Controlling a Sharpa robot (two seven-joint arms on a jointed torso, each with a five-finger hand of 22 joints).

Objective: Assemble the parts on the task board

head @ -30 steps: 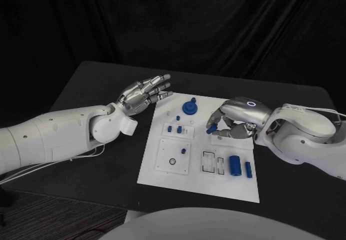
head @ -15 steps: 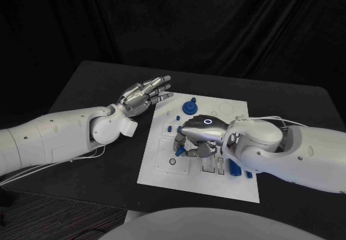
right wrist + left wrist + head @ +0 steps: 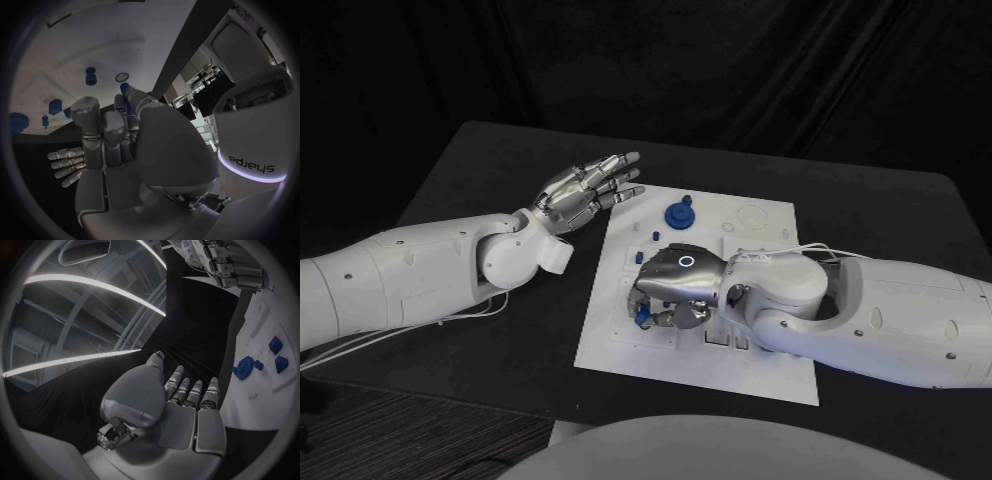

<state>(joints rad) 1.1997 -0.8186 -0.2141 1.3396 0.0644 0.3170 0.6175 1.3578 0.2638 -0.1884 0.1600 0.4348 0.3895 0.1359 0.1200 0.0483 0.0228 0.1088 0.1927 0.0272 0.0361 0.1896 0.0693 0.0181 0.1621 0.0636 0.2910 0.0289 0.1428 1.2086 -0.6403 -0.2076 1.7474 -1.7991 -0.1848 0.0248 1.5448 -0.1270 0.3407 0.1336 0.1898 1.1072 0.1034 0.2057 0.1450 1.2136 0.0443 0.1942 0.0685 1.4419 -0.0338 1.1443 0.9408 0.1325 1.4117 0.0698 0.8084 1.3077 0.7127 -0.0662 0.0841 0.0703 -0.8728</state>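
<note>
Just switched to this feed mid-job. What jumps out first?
The right hand is curled low over the left-middle of the white board, holding a small blue peg near a ring-shaped hole. The left hand hovers with fingers apart, holding nothing, just off the board's far left corner, beside a round blue knob.
</note>
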